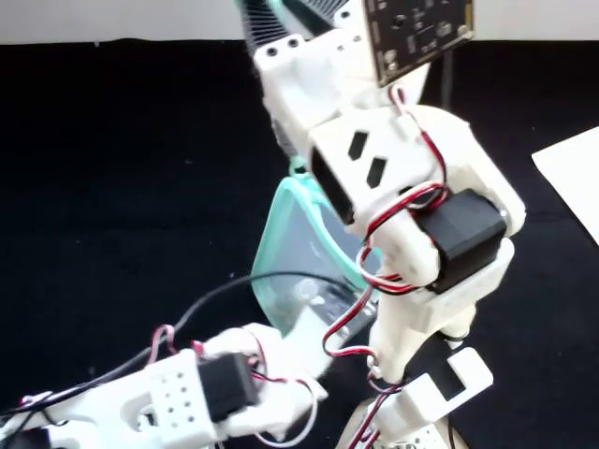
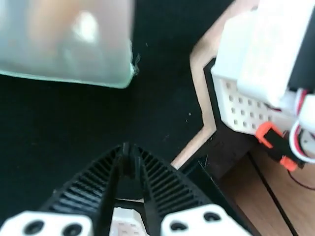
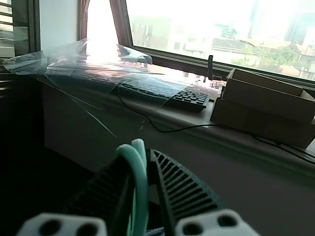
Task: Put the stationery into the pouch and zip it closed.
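Above the black tabletop (image 1: pixel 112 168) in the high view, the mint-edged pouch (image 1: pixel 295 248) hung tilted. In the left wrist view, my left gripper (image 2: pixel 129 153) was pressed together on nothing, a pouch corner ahead. In the right wrist view, my right gripper (image 3: pixel 143 150) pinched the pouch's rim; so thin a hold might slip and drop it.

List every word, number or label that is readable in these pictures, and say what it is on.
No text here can be read.
On the circuit board: tiny marks, too blurred to read.
On the keyboard: key letters too small to read.
On the pouch: no print that can be made out.
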